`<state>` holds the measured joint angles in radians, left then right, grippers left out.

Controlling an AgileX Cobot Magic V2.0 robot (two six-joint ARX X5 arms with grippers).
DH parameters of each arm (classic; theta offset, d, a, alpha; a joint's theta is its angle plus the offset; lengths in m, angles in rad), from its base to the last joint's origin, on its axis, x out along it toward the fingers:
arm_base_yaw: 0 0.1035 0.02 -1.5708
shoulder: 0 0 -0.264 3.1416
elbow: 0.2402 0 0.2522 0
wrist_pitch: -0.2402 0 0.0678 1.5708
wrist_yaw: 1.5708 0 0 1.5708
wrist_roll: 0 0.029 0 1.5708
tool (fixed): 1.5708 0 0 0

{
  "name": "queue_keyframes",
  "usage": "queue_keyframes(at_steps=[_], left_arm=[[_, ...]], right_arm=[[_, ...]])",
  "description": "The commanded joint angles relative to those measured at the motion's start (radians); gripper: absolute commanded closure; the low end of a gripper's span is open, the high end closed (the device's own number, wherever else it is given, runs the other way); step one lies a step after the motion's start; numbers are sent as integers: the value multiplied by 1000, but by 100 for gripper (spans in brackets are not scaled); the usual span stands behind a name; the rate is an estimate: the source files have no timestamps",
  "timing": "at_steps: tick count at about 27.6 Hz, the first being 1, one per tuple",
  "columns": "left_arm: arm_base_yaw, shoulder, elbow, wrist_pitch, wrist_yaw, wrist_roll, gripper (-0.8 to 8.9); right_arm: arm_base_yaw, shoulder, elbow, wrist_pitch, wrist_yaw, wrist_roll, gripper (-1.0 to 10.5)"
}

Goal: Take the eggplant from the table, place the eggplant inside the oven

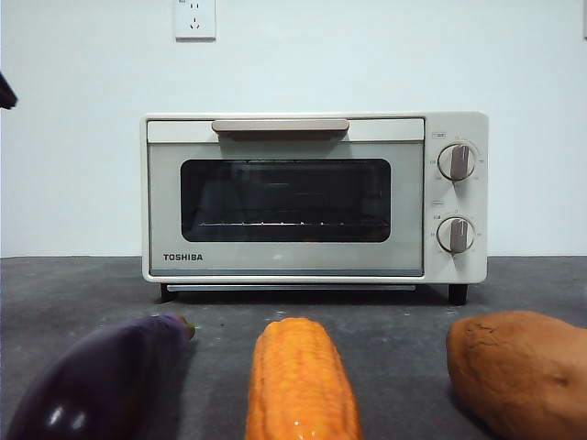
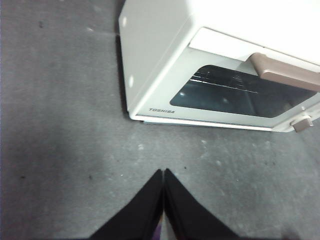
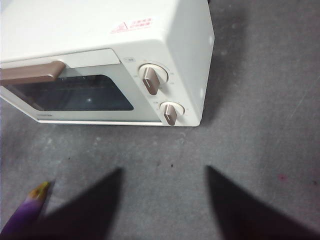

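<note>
While the oven point(image 1: 315, 197) stood shut at the far middle of the table point(image 1: 83, 284) in the front view, its beige handle point(image 1: 281, 126) ran across the top of the door and two round knobs point(image 1: 456, 161) sat one above the other at its right. Three things lay in a row along the near edge: the eggplant point(image 1: 96, 380) at the left with its stem tip pointing toward the oven, an orange corn cob point(image 1: 299, 380) in the middle, and a brown sweet potato point(image 1: 521, 371) at the right, each apart from its neighbour. A black tip showed at the upper left edge, which arm it belonged to could not be told. From the left wrist view, the left gripper point(image 2: 163, 172) hung above bare table near the oven's front left corner, its jaws pressed together with nothing between them. From the right wrist view, the right gripper point(image 3: 164, 170) hung over the table near the knob side of the oven, its jaws spread wide and empty, and the eggplant's point(image 3: 26, 212) stem end showed just beside one jaw, not touching it as far as could be seen.
</note>
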<state>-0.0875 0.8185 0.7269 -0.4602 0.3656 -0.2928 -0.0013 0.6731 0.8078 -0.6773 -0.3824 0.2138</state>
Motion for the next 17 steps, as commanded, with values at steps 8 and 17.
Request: queue_keyframes(at_steps=[8,17], left_arm=[[-24,51,21,12,21,28,807],[-25,51,21,12,21,28,808]], right_arm=[[0,39,17,55,-14,46,518],[269,212,30,119,-245,258,519]])
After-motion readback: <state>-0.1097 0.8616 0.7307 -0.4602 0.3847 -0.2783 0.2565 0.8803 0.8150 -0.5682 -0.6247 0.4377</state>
